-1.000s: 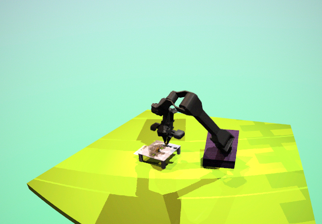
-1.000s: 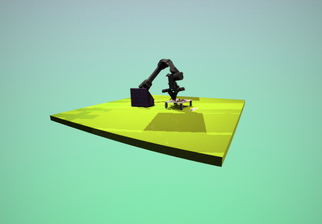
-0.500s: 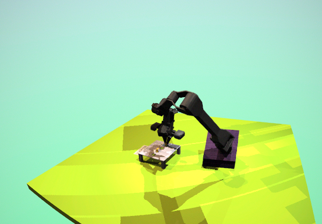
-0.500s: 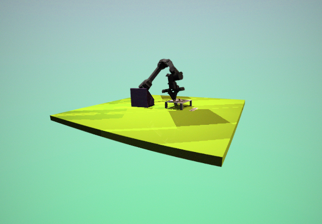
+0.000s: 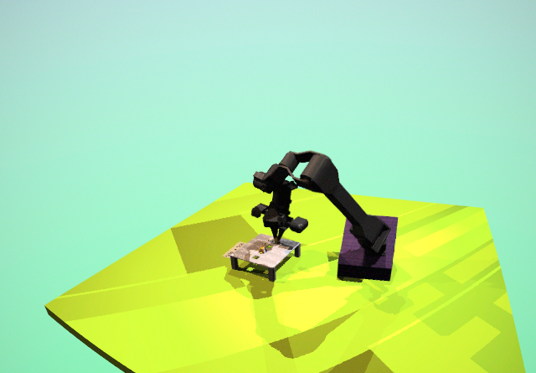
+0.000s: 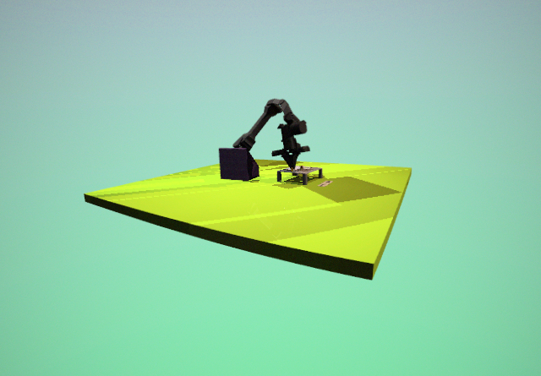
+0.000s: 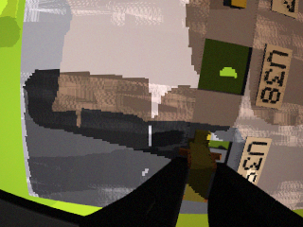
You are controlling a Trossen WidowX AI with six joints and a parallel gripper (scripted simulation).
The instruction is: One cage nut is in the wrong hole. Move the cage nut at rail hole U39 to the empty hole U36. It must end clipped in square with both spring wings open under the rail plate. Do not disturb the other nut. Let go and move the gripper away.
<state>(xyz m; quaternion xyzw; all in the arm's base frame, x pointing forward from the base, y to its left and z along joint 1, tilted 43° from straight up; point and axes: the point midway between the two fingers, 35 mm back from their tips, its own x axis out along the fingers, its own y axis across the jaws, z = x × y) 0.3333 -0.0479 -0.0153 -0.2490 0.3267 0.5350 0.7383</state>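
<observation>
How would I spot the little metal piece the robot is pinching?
On the yellow-green table, find the pale plate on short dark legs. The black gripper holds the brownish cage nut beside the lower label; the other nut sits past U38, ungripped.

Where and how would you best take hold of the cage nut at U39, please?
I would pinch the upright middle body of the cage nut from above, fingers on opposite sides: it stands tall and narrow, while its small wings stick out sideways below. The gripper already holds it much that way.
</observation>
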